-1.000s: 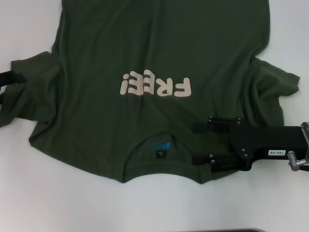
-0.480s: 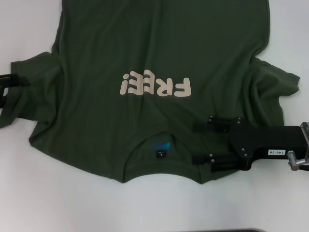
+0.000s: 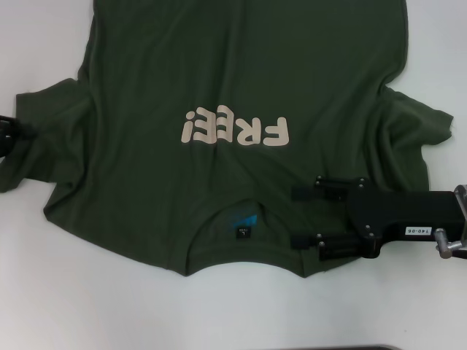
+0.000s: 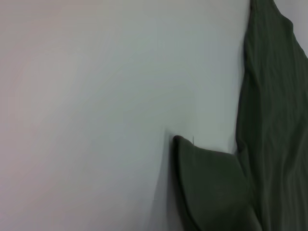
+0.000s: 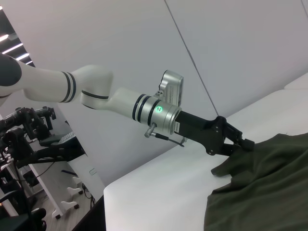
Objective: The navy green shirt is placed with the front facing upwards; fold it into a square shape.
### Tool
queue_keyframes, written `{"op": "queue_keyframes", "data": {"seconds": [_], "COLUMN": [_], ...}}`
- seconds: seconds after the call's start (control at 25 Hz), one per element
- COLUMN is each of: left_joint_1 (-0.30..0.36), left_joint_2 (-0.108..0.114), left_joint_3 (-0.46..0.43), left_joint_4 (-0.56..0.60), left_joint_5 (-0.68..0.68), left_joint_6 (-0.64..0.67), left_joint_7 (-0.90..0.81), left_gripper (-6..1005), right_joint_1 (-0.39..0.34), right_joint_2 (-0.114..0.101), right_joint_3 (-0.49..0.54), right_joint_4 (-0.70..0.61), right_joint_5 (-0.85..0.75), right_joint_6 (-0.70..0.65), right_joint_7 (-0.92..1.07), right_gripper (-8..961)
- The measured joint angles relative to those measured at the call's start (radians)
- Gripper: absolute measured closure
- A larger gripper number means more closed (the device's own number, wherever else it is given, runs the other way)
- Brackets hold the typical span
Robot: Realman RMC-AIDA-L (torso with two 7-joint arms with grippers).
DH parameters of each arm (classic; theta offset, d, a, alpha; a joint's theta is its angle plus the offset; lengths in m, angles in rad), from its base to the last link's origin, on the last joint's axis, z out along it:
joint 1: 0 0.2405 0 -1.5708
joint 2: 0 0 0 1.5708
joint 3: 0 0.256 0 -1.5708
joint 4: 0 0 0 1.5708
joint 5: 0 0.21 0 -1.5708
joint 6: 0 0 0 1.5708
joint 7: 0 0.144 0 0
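Count: one shirt, two grippers, one table.
Left gripper: at the far left edge of the head view, touching the shirt's sleeve; the right wrist view shows its fingers closing on the sleeve edge.
Shirt: dark green, spread front-up on the white table, cream "FREE!" lettering reading upside down, collar toward the robot.
Right gripper: fingers spread apart, lying over the shoulder just beside the collar.

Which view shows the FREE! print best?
Head view: the FREE! print sits whole mid-shirt. The left wrist and right wrist views show only plain green cloth, no lettering.
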Motion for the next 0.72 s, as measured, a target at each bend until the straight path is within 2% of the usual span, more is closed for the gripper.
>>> {"op": "queue_keyframes", "data": {"seconds": [0.2,0.4,0.72], "left_joint_1": [0.006,0.007,0.006], "left_joint_2": [0.0,0.0,0.006], "left_joint_3": [0.0,-0.002,-0.004], "left_joint_4": [0.009,0.014,0.04], "left_joint_5": [0.004,0.015,0.007], "left_joint_6": [0.009,0.022,0.08], "left_joint_7": [-0.008,-0.009,0.003], "left_gripper": [879,996,996], "right_joint_1": [0.0,0.0,0.0], "right_joint_2": [0.0,0.0,0.002], "right_joint_3": [0.0,0.0,0.0], "right_joint_4": [0.0,0.0,0.0], "right_joint_5": [-0.001,-0.001,-0.001], "right_joint_6": [0.0,-0.002,0.0], "right_joint_7": [0.0,0.0,0.0], "right_gripper": [26,25,25]}}
